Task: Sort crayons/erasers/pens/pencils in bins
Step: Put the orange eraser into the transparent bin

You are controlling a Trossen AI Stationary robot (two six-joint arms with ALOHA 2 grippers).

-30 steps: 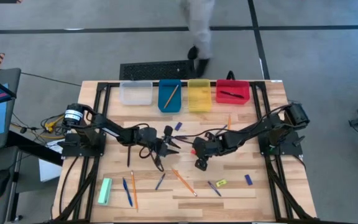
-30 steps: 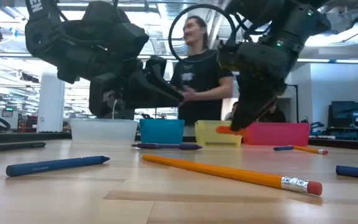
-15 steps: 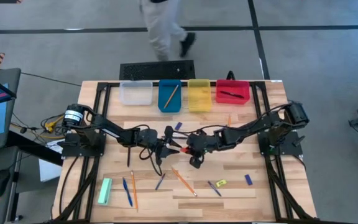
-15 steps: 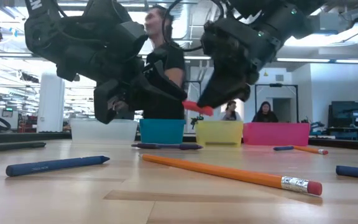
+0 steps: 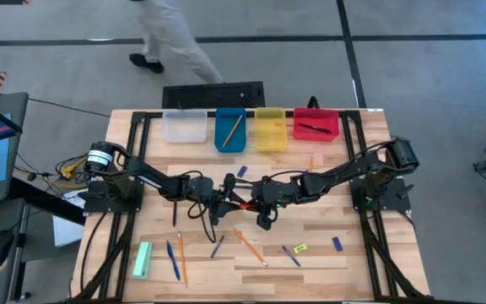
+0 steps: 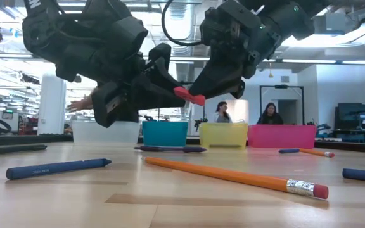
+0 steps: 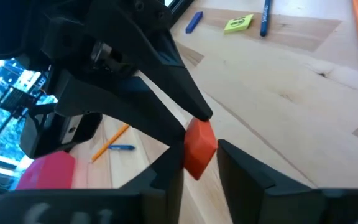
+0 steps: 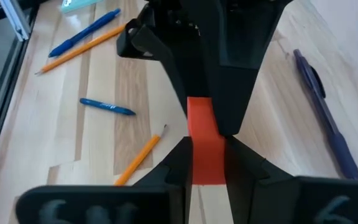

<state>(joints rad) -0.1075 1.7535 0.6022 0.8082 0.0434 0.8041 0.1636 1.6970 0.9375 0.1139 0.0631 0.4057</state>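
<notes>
Mid-table, both arms meet tip to tip over the wooden table (image 5: 369,253). Four bins in a row at the far edge: clear bin (image 5: 184,127), blue bin (image 5: 230,129) with one pencil inside, yellow bin (image 5: 269,128), red bin (image 5: 315,124) with one dark pen inside. Loose on the table in the high view: about three orange pencils, e.g. the long pencil (image 6: 233,176) nearest the low camera; roughly five dark or blue pens, e.g. the blue pen (image 6: 57,168); a yellow eraser (image 5: 300,248) and a blue eraser (image 5: 337,244) toward the right front, another blue eraser (image 5: 241,171) near the bins. One pale green block (image 5: 143,259) sits at the left front. Right gripper (image 8: 207,163) is clamped on the orange-red eraser (image 6: 189,96), held in the air above the table. Left gripper (image 7: 199,163) has its fingers spread narrowly on either side of the same eraser; contact cannot be confirmed. Versus half a second back: the right gripper has moved closer to the left one, the eraser now sits between the left fingers, and the person behind the table has walked further left.
</notes>
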